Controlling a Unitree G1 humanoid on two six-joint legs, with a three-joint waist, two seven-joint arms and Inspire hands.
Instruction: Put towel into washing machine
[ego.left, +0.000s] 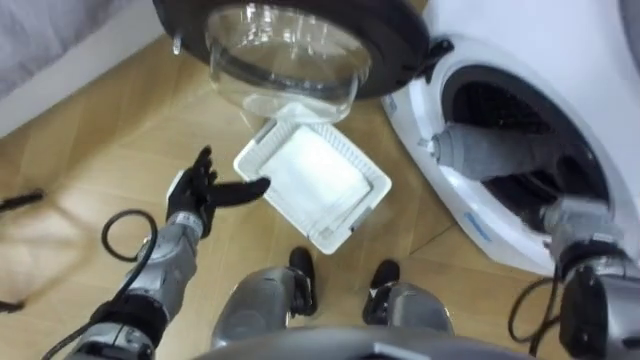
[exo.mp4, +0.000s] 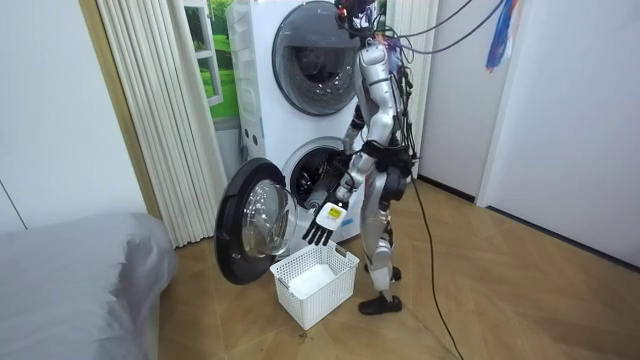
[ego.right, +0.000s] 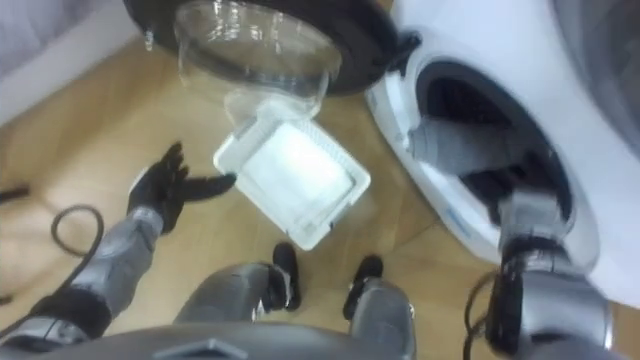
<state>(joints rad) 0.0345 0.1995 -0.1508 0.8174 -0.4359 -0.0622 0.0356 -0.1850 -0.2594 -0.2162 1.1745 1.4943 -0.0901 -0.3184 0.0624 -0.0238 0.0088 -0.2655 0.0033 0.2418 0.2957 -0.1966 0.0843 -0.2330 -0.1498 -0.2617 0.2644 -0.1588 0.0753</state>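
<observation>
Left hand hovers spread open by the white basket, holding nothing. Its right arm reaches into the washing machine beside the grey towel; the right hand's grip I cannot tell.

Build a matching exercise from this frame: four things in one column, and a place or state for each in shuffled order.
Things:
1. washer door
2. white basket
3. left hand
4. right arm

Places or states:
a. reaches into the drum
b. swung open
c. fingers spread, to the left of the basket
d. stands on the floor before the robot

Pairs: 1-b, 2-d, 3-c, 4-a.
</observation>
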